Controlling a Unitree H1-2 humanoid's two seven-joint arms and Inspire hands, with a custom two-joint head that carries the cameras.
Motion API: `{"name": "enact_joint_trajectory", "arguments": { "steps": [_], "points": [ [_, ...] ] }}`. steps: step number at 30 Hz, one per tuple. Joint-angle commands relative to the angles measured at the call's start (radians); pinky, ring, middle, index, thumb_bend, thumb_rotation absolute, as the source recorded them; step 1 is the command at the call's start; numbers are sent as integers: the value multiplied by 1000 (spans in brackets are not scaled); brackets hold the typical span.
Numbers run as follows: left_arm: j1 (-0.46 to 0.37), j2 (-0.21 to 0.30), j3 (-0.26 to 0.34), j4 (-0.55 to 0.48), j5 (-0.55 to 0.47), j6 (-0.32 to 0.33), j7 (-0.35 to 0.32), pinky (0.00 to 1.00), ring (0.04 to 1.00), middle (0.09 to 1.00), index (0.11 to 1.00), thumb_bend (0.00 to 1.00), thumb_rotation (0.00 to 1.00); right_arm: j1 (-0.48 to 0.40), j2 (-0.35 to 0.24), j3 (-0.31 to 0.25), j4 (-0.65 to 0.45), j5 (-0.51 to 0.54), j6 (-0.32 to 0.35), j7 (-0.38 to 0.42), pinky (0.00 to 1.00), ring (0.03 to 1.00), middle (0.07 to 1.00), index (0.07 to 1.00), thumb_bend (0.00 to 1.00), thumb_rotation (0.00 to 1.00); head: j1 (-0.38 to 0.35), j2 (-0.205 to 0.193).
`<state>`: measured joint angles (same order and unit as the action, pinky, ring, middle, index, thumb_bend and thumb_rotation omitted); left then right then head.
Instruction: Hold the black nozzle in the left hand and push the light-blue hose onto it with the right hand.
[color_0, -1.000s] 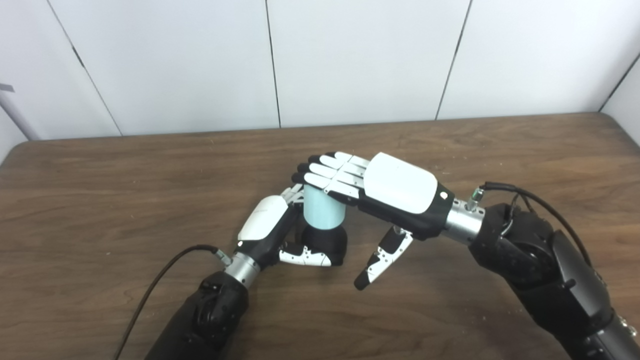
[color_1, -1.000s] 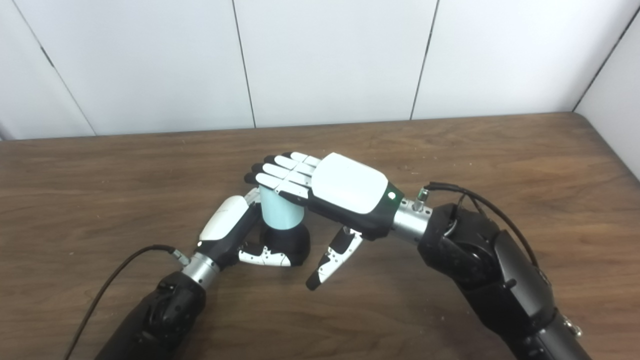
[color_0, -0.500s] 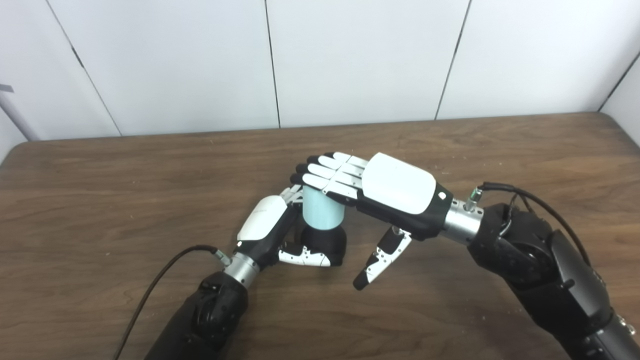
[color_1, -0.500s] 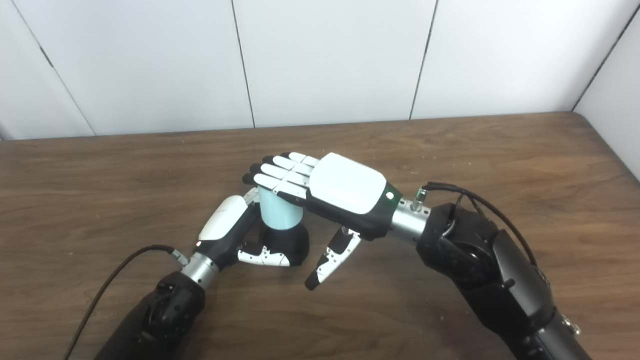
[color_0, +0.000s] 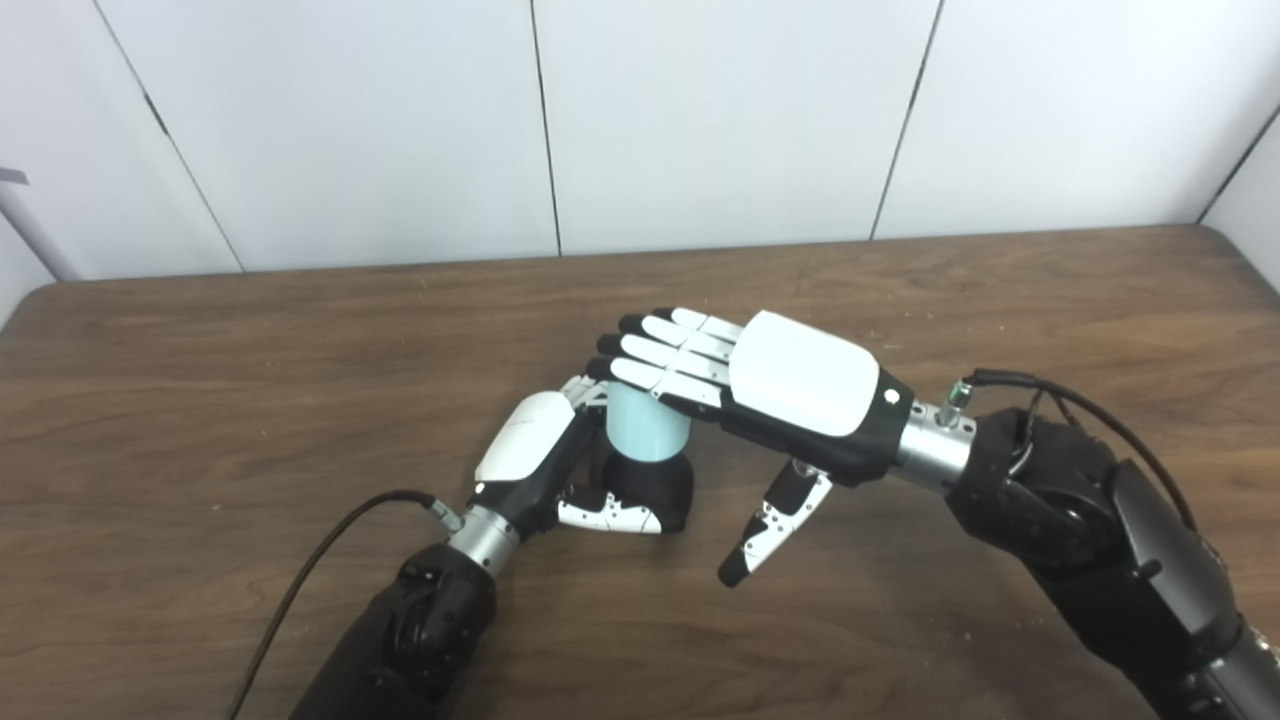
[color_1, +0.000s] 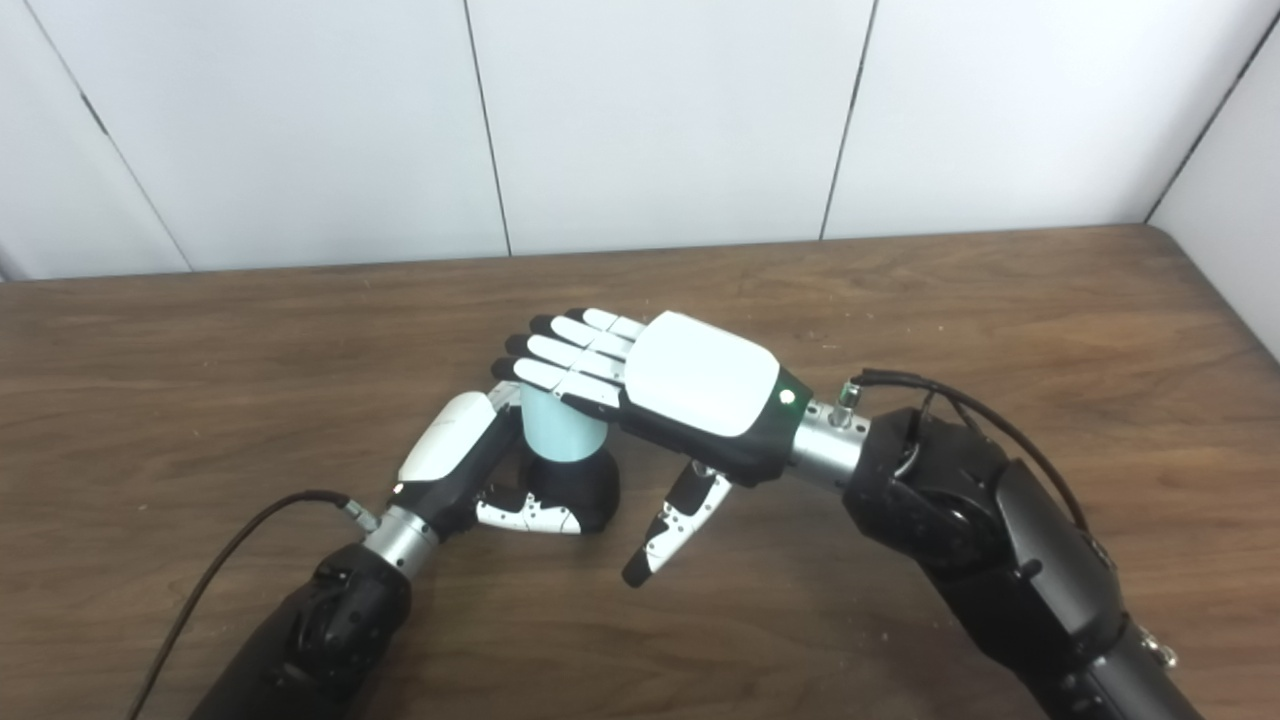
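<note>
The black nozzle stands upright on the wooden table, near its middle. My left hand is wrapped around it from the left, with the thumb across its front. A short light-blue hose sits upright on top of the nozzle. My right hand lies flat, palm down, its fingers stretched out over the hose's top end and its thumb hanging free toward the table. The hose's top rim is hidden under those fingers.
A black cable runs from my left wrist toward the table's near edge. White wall panels rise right behind the table's far edge. The table's right corner meets a side wall.
My right hand and forearm have dropped slightly and slid a little to the right, and less of the light-blue hose shows above the nozzle. The left hand has kept its place.
</note>
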<state>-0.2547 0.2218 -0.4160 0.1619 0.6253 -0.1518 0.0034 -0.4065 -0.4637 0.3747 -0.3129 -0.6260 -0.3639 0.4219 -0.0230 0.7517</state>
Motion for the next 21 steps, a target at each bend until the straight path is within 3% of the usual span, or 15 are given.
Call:
{"name": "enact_joint_trajectory", "arguments": {
  "steps": [1,21],
  "points": [
    [183,26,-59,113,24,14,-36,1000,1000,909,410,738,514,18,-31,36,2,-32,-22,62,962,986,1000,993,824,461,1,1],
    [185,27,-59,106,25,22,-42,1000,1000,909,406,743,519,24,-21,54,7,-44,6,72,965,985,1000,989,811,461,-2,4]
  ]
}}
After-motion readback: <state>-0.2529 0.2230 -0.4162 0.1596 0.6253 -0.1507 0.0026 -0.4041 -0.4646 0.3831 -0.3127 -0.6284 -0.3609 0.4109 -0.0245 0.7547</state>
